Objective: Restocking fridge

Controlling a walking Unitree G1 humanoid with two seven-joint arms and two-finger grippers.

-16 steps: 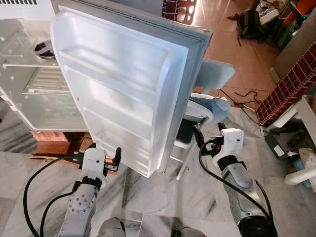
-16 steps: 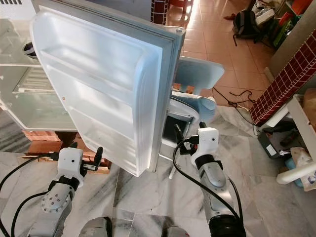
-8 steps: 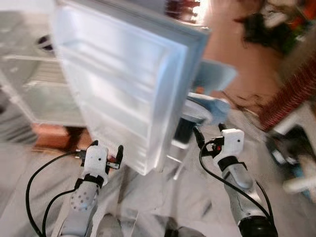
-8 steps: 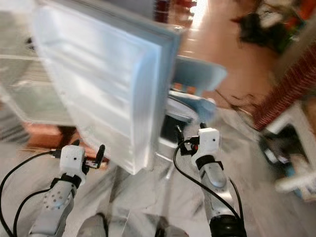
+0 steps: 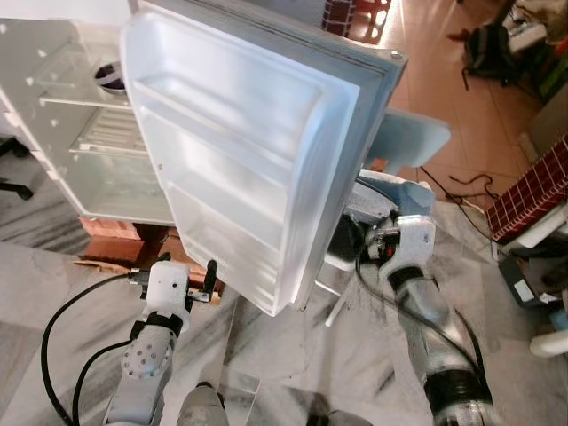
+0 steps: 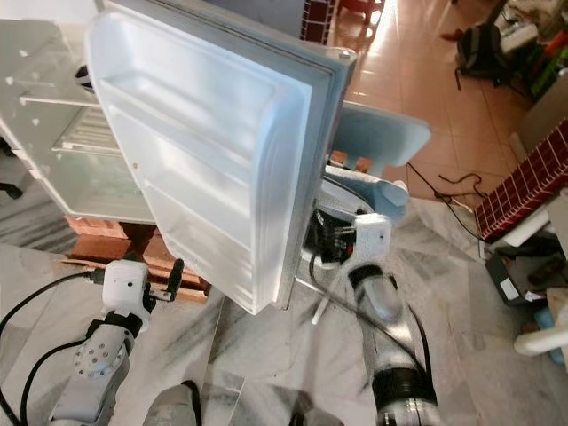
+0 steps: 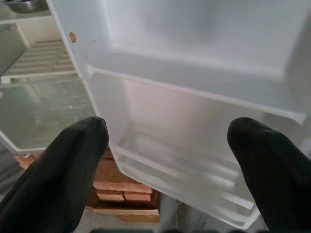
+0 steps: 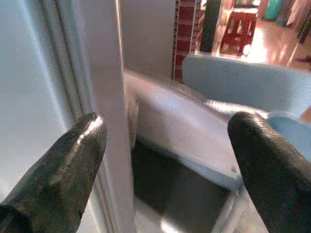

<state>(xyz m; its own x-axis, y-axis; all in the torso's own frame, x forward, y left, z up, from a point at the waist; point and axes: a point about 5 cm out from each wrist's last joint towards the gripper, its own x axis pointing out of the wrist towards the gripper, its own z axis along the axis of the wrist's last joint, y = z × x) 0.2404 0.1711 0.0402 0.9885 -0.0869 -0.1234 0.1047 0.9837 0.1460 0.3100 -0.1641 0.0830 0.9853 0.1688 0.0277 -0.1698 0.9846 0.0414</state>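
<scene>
The white fridge [image 5: 89,169] stands open, its glass shelves bare but for a dark bowl [image 5: 111,78] on the upper one. Its door [image 5: 240,151] swings out toward me, and the white door racks hold nothing. My left gripper [image 5: 188,268] is low in front of the door's bottom rack, open, with nothing between its fingers [image 7: 58,160]. My right gripper [image 5: 359,244] is behind the door's outer edge, open. In the right wrist view one finger [image 8: 68,160] sits close beside that edge, and I cannot tell if it touches.
A pale blue chair [image 5: 408,142] stands right behind the door, next to my right gripper. Bricks [image 5: 115,248] prop the fridge up. Cables [image 5: 466,186], a backpack [image 5: 488,53] and a brick-patterned counter [image 5: 532,186] lie to the right. The marble floor lies open in front of me.
The camera has swung, so the fridge sits further right in the picture. My right gripper has moved in toward the door's outer edge. The left gripper holds its place.
</scene>
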